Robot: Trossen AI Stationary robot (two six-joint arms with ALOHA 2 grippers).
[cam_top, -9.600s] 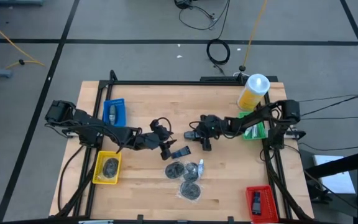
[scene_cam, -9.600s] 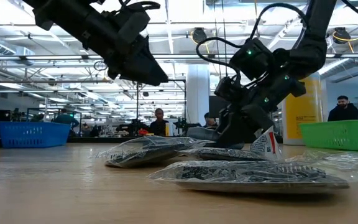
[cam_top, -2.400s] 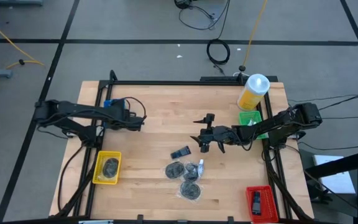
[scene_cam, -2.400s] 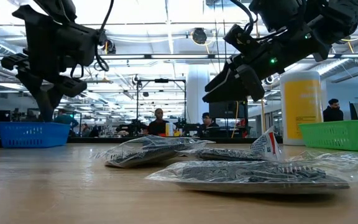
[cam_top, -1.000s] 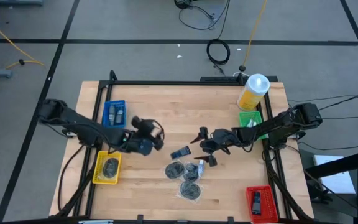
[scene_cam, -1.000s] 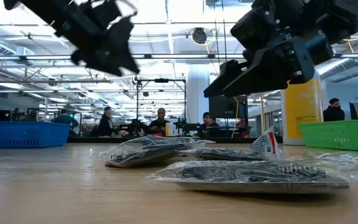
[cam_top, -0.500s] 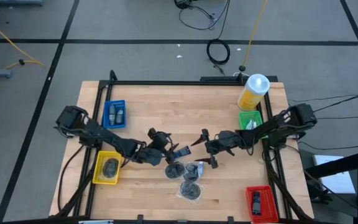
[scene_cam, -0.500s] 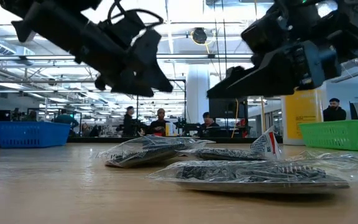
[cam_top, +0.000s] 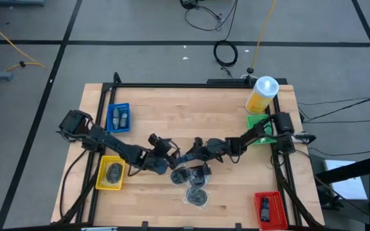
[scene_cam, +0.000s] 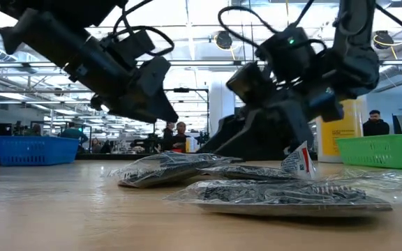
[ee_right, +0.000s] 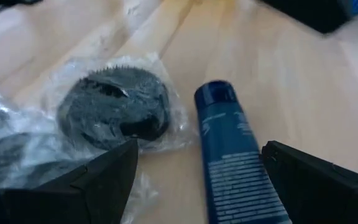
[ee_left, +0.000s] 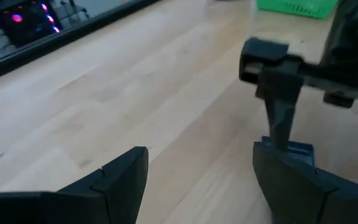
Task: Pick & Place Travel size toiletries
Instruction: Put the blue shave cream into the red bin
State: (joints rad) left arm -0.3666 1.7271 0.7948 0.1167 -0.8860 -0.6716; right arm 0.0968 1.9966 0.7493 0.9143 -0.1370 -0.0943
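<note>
A dark-blue travel tube (ee_right: 229,155) lies flat on the wood, also seen in the high view (cam_top: 184,156). My right gripper (ee_right: 197,186) is open and low over it, one finger on each side of the tube, reaching in from the table's right (cam_top: 194,154). My left gripper (ee_left: 197,180) is open too. It hovers just left of the tube (cam_top: 164,159) and faces the right gripper's finger (ee_left: 277,93). A small white tube (scene_cam: 299,160) rests among the bagged bundles. Two toiletries lie in the blue bin (cam_top: 118,117).
Round dark bundles in clear bags (cam_top: 191,183) lie just near of the tube, one close beside it (ee_right: 114,115). A yellow bin (cam_top: 111,173) holds another bundle. A green bin (cam_top: 260,127) and yellow bottle (cam_top: 262,95) stand far right, a red bin (cam_top: 268,208) near right.
My left gripper has swung toward the table's middle and down, stopping left of the blue tube. My right gripper has moved toward the table's left and dropped low, so its open fingers now straddle the tube. The tube and the bags have stayed put.
</note>
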